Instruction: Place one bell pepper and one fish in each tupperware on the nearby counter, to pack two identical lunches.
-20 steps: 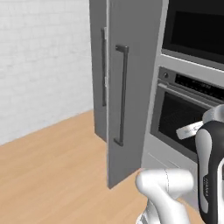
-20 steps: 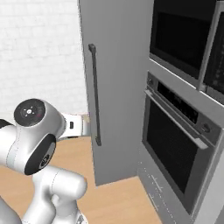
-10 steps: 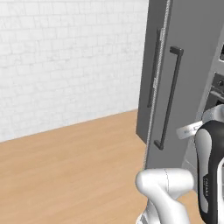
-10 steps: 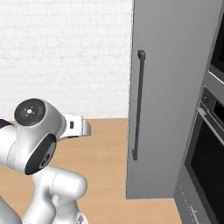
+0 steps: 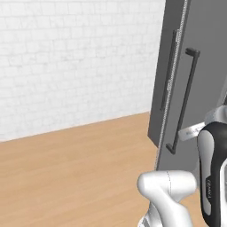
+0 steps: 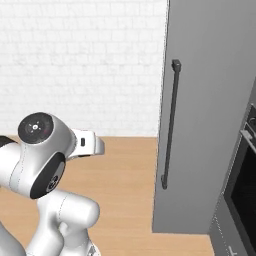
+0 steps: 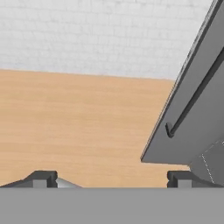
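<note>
Hand view looks out over bare wooden floor (image 7: 74, 127) toward a white brick wall (image 7: 87, 35), with a tall grey cabinet (image 7: 197, 127) and its long dark handle (image 7: 194, 98) slanting in from the right. The gripper (image 7: 111, 178) has its two dark fingertips (image 7: 41, 179) set far apart at the bottom of that view, jaws as wide as they go, and nothing is between them; it holds nothing

As for the task, none of its things can be placed from these pictures: no pepper, no fish, no tray and no worktop is in sight, so where they lie cannot be told. By my judgement the packing has not visibly begun, or at least nothing here shows any piece of it done; both lunches are left to fill, and the base has to bring the counter into view before any picking can start

Left base view has the arm (image 5: 177, 195) rising at the lower right corner, folded close to its own body, its white elbow low and a dark-banded link upright beside the cabinet's door edge. Right base view shows the round shoulder joint (image 6: 37, 150) at the lower left, the arm tucked in, not reaching. Part of an oven front (image 6: 242, 185) shows at the right edge, just beside the cabinet
</note>
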